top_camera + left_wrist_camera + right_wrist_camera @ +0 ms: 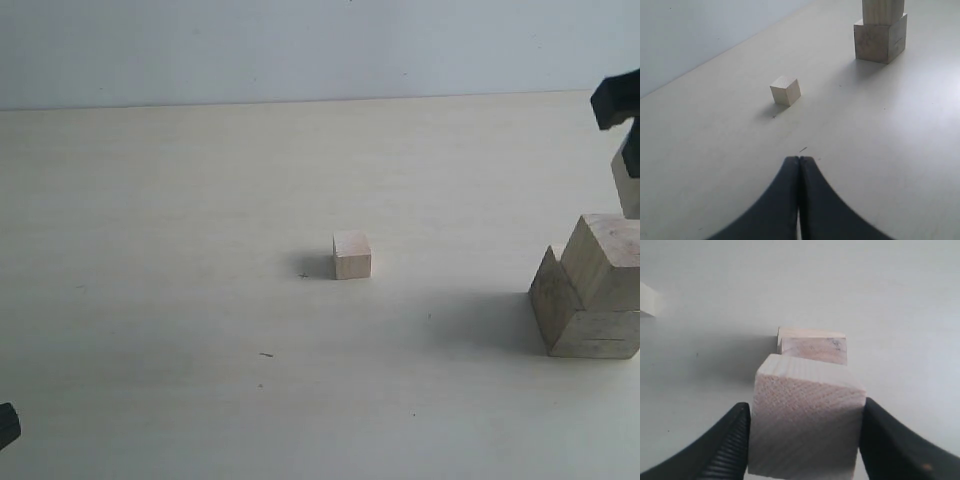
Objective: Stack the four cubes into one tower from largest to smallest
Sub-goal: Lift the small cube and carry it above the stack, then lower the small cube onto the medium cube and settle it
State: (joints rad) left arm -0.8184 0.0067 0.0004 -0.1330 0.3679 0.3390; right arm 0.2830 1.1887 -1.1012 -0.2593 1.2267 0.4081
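Note:
The smallest cube [352, 255] lies alone mid-table, also seen in the left wrist view [785, 90]. At the far right the largest cube [585, 320] carries a second cube [605, 258], set askew on it; together they form the tower's base [880, 37]. My right gripper [804, 422] is shut on a third cube [807, 400] and holds it just above and short of the stacked cube [815, 347]. That held cube [627, 185] shows at the exterior view's right edge. My left gripper [799, 160] is shut and empty, well back from the small cube.
The pale tabletop [200, 300] runs wide around the small cube. A light wall [300, 50] stands behind its far edge. The left gripper's tip [5, 425] shows at the lower left corner.

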